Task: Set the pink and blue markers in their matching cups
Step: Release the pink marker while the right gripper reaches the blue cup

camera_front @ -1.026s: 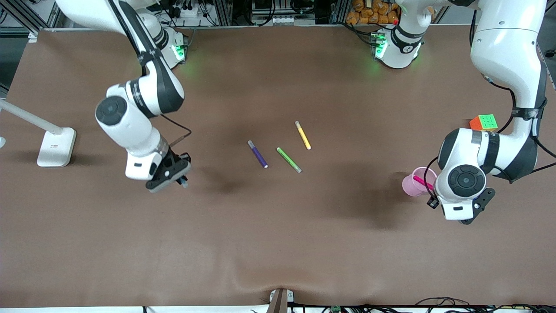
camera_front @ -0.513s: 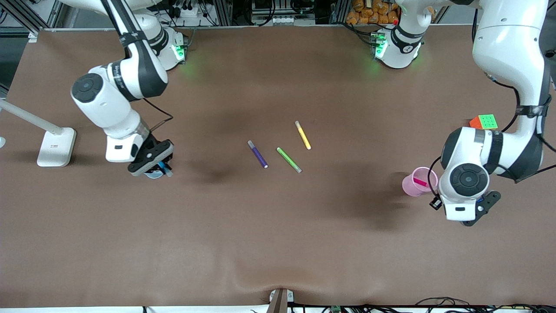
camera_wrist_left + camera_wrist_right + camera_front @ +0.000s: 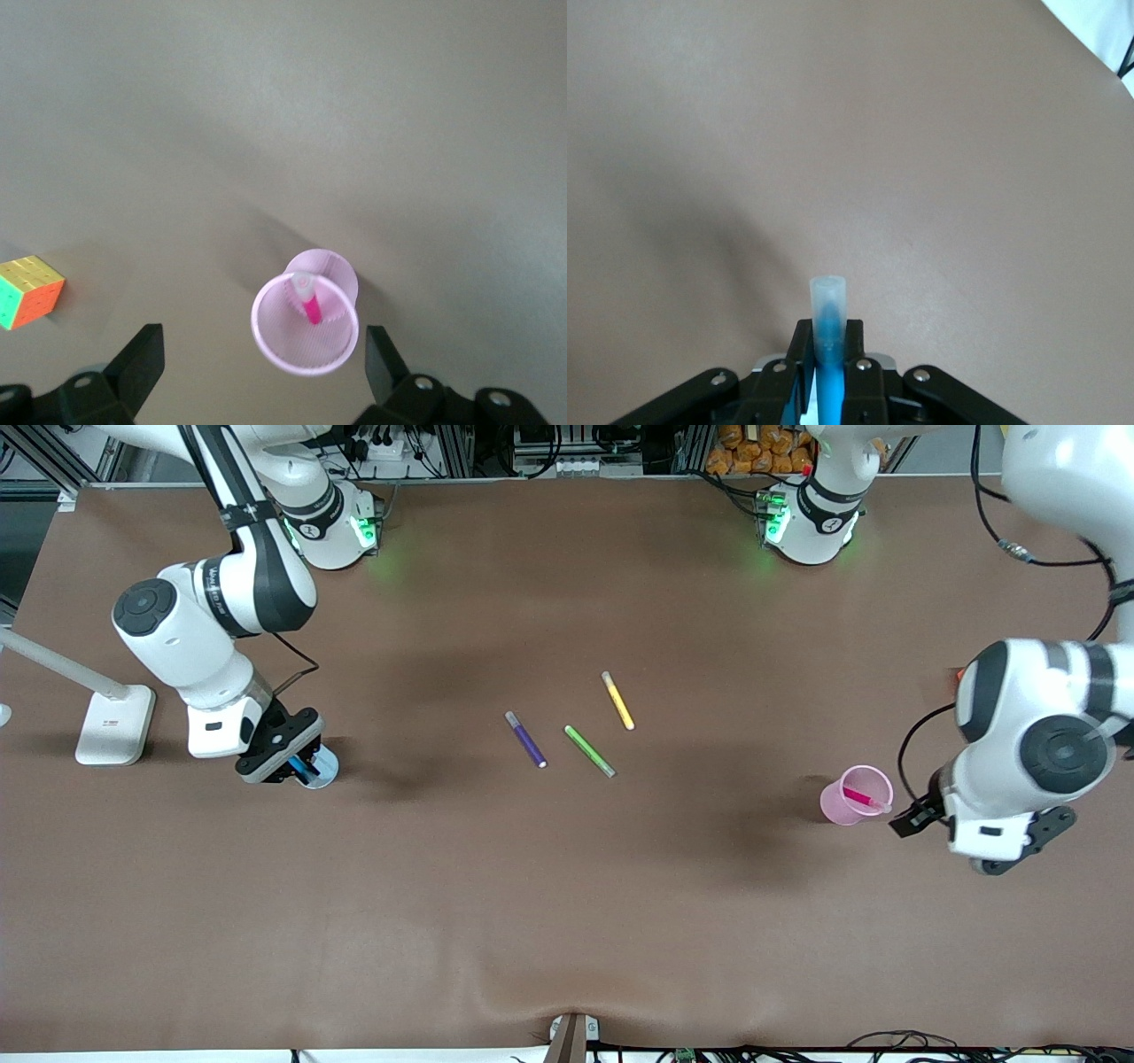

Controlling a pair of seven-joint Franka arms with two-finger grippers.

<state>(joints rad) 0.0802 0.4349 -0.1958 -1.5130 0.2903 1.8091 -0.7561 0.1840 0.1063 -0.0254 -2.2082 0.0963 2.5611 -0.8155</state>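
Note:
The pink marker [image 3: 864, 797] stands in the pale pink cup [image 3: 842, 804], grey cap end up; both show in the left wrist view, marker [image 3: 310, 307] and cup [image 3: 341, 270]. My left gripper [image 3: 1010, 850] is open and empty, up in the air beside and above the pink cup, whose rim lies between its fingertips in the left wrist view [image 3: 261, 341]. My right gripper [image 3: 297, 766] is shut on the blue marker [image 3: 828, 310], upright, over the pale blue cup [image 3: 322, 767], which the hand partly hides.
A dark purple pen [image 3: 525, 739], a green pen [image 3: 589, 750] and a yellow pen [image 3: 617, 701] lie at mid-table. A colour cube [image 3: 31, 288] sits near the pink cup. A white lamp base [image 3: 115, 726] stands at the right arm's end.
My right gripper carried the blue marker toward the right arm's end, to over the blue cup. My left gripper drew up and away from the pink cup, leaving the pink marker inside.

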